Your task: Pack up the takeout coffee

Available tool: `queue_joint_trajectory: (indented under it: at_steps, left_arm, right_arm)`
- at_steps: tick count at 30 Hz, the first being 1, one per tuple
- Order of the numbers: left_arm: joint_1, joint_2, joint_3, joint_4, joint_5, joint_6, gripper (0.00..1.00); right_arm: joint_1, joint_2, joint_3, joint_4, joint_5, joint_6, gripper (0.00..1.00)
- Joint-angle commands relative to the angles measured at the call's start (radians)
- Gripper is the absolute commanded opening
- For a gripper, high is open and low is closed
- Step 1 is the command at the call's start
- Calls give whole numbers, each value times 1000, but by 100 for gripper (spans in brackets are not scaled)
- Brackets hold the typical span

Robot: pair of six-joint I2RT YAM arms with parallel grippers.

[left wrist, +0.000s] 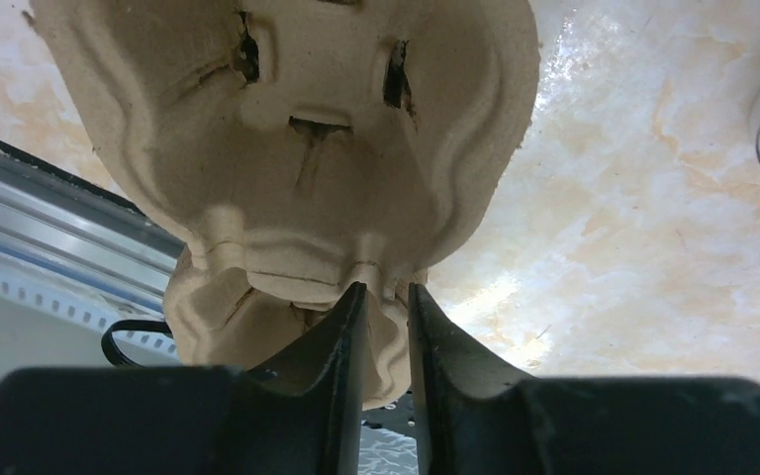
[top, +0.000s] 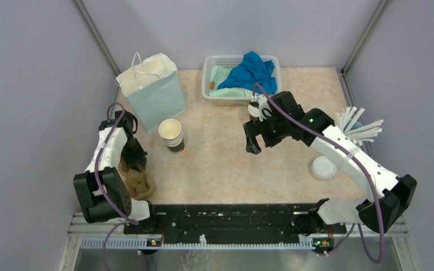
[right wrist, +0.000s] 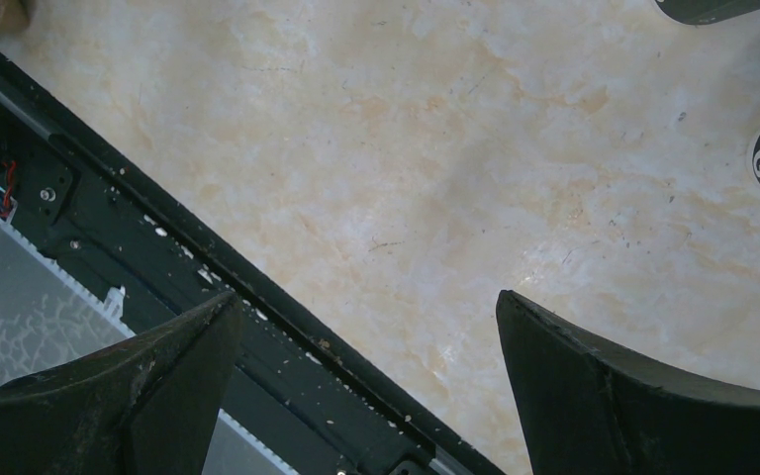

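A stack of takeout coffee cups, white ribbed with a black base band and cream inside, stands upright left of the table's middle with no lid on. One round white lid lies flat at the right. My left gripper is at the near left, shut on the rim of the brown pulp cup tray, which hangs tilted over the table's front edge. Nothing is between the fingers of my right gripper, which hangs open above bare tabletop right of the cups.
A light blue paper bag with white handles stands open behind the cups. A white basket of blue and green cloths sits at the back. A light blue cup of white sticks is at the right, behind my right arm.
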Motion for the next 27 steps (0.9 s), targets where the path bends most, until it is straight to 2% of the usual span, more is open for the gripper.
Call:
queue_joint_trajectory:
  at_steps: [1, 4, 11, 20, 27]
  left_arm:
    - [-4, 26, 19, 28, -23, 4, 27]
    - [-4, 31, 13, 36, -31, 8, 25]
    - [-7, 9, 35, 18, -53, 5, 8]
    - [-16, 0, 183, -64, -90, -6, 2]
    - [-16, 25, 227, -120, -148, -30, 0]
  right_arm:
    - [2, -33, -5, 32, -7, -4, 99]
    - [1, -32, -3, 32, -6, -5, 99]
    - [2, -33, -2, 31, -4, -7, 99]
    - [5, -36, -1, 33, -5, -7, 99]
    - [11, -39, -1, 33, 3, -10, 99]
